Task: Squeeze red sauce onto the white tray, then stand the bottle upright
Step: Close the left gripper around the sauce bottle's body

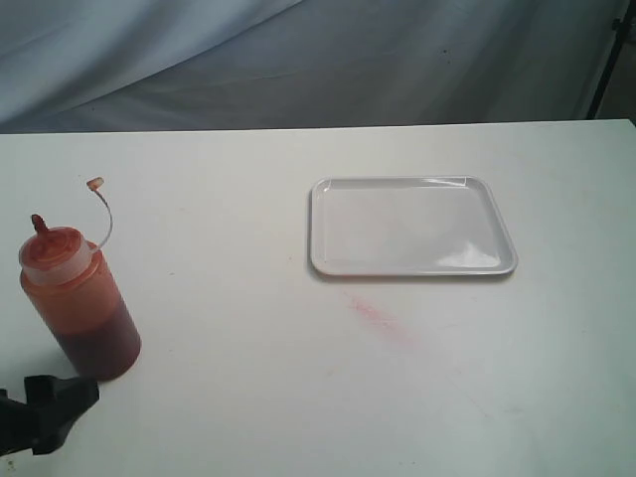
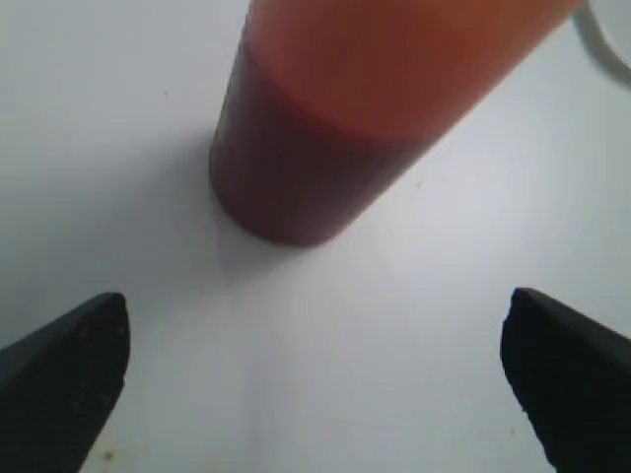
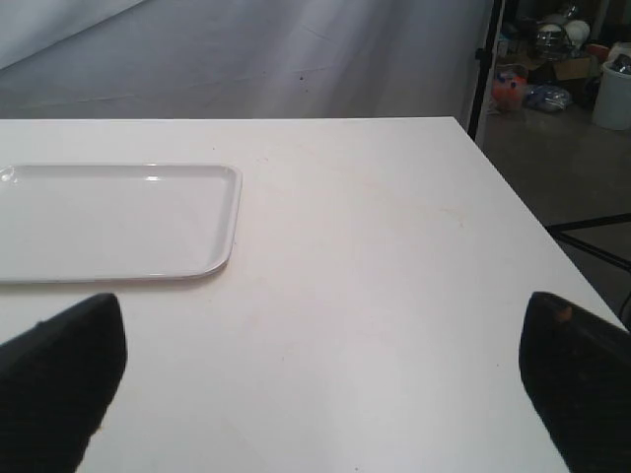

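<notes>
Bottle (image 1: 78,303) upright on bench (image 1: 248,397), far left in exterior view; darker red at base, nozzle up, tethered cap (image 1: 95,183) off, raised on curved strap. White tray (image 1: 412,229) lies flat, well apart to right. Faint pink smear (image 1: 383,320) on bench near tray's nearer rim. Left gripper (image 2: 315,345): jaws spread wide, near bottle base, not touching. Right gripper (image 3: 320,365): jaws spread wide over bench, beside tray corner.

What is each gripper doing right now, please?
Left gripper: open, holding nothing, the bottle just ahead.
Right gripper: open, holding nothing, above the table beside the white tray.
</notes>
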Tool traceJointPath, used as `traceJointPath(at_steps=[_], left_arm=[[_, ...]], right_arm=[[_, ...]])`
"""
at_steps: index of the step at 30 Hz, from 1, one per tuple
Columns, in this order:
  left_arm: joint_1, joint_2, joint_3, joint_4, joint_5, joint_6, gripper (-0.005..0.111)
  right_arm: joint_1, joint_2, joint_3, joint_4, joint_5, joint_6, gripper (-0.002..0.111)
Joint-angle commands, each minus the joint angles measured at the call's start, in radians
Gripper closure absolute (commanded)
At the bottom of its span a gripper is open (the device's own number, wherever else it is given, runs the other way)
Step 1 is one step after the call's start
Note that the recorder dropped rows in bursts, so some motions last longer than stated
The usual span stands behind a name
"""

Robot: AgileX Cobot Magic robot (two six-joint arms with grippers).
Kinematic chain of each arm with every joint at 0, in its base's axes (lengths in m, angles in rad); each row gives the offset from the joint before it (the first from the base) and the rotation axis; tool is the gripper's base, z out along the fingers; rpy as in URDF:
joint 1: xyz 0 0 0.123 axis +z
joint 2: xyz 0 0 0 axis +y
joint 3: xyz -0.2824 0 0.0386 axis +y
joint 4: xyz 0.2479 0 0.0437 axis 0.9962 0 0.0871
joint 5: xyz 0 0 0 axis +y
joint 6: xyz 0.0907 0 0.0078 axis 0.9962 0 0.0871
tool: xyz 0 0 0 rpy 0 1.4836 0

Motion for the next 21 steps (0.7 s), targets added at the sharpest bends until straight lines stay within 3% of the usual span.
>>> traceJointPath(at_steps=[1,12,17,21], left_arm=[[-0.006,0.142,-0.022,-0.088,-0.090,0.161,0.012],[-0.006,0.342,-0.064,-0.379,-0.201,0.576,0.012],[-0.006,0.388,-0.064,-0.442,-0.299,0.732,0.012],[-0.006,0.425,-0.064,-0.481,-0.311,0.766,0.012]], right_arm=[[-0.007,-0.003,0.003,-0.008,-0.009,0.004,0.003],[-0.007,-0.003,0.003,-0.008,-0.009,0.004,0.003],[-0.007,-0.003,0.003,-0.008,-0.009,0.004,0.003],[-0.007,-0.003,0.003,-0.008,-0.009,0.004,0.003]])
